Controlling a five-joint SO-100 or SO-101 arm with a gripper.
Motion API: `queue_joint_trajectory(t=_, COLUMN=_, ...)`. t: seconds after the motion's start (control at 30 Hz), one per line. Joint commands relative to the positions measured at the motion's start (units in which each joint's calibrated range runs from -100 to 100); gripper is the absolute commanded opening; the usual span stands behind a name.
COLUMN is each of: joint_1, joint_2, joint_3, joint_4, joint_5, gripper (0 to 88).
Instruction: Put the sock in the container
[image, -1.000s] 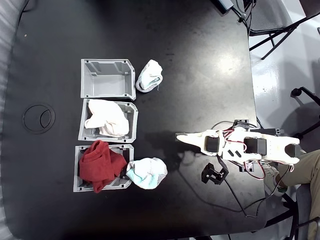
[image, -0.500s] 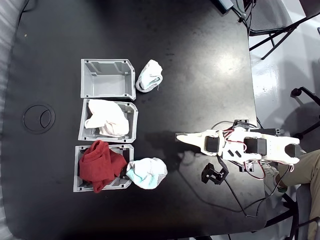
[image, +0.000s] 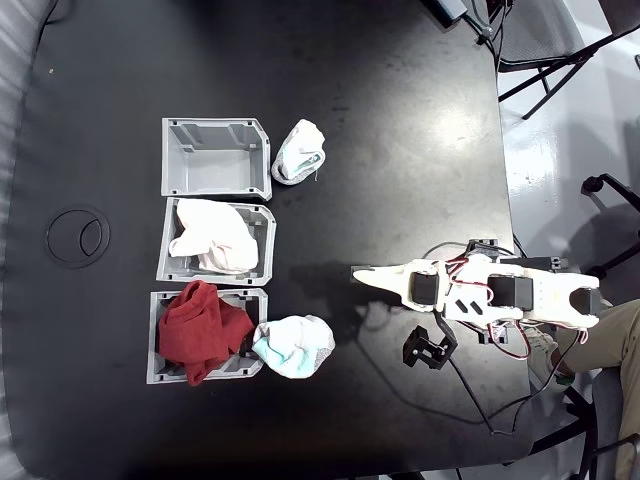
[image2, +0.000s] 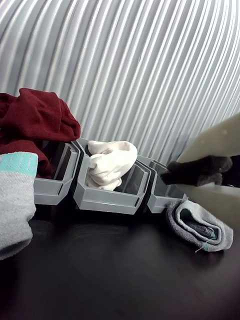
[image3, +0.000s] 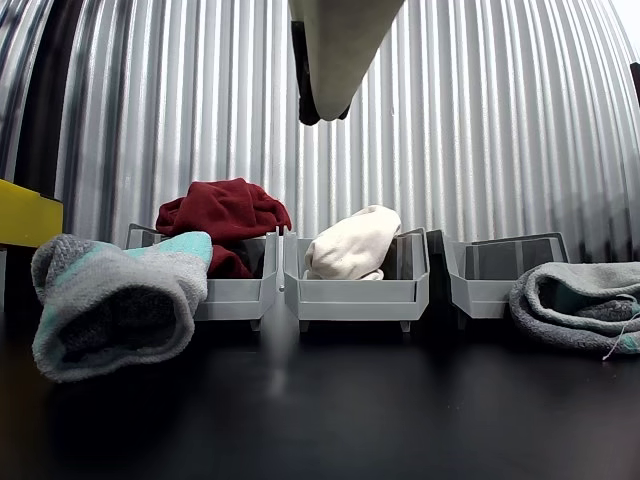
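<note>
White and fuzzy, the sock (image: 294, 346) lies on the black surface (image: 380, 120), its mint-teal end touching the corner of the bin with red cloth (image: 203, 336). The tool (image: 362, 273) hovers well apart from it, pointing toward the row of bins; in the fixed view the sock sits ahead of the tip and off toward the bottom of the picture. The tool's tips look pressed together, holding nothing. The container (image: 215, 157) stands empty at the far end of the row, past the bin with white-pinkish cloth (image: 215, 240).
</note>
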Motion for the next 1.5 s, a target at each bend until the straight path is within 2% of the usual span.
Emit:
queue_joint_trajectory(t=0.0, joint_1=-0.43, joint_2=0.08, joint_3=0.27, joint_4=-0.51, joint_5=-0.15, gripper=1.4)
queue_joint_trajectory(t=0.17, joint_1=-0.43, joint_2=0.08, joint_3=-0.54, joint_4=1.36, joint_5=-0.21, gripper=1.3)
queue_joint_trajectory(t=0.4, joint_1=-0.51, joint_2=0.08, joint_3=-6.04, joint_4=14.26, joint_5=-0.26, gripper=1.2)
queue_joint_trajectory(t=0.67, joint_1=-0.9, joint_2=0.17, joint_3=-11.36, joint_4=15.28, joint_5=-0.21, gripper=1.2)
queue_joint_trajectory(t=0.83, joint_1=-6.1, joint_2=2.34, joint_3=-12.99, joint_4=18.36, joint_5=-0.09, gripper=1.2)
queue_joint_trajectory(t=1.07, joint_1=-7.83, joint_2=16.98, joint_3=-22.81, joint_4=18.96, joint_5=-0.21, gripper=1.2)
queue_joint_trajectory(t=1.47, joint_1=-11.37, joint_2=54.7, joint_3=-52.48, joint_4=19.13, joint_5=0.37, gripper=1.3)
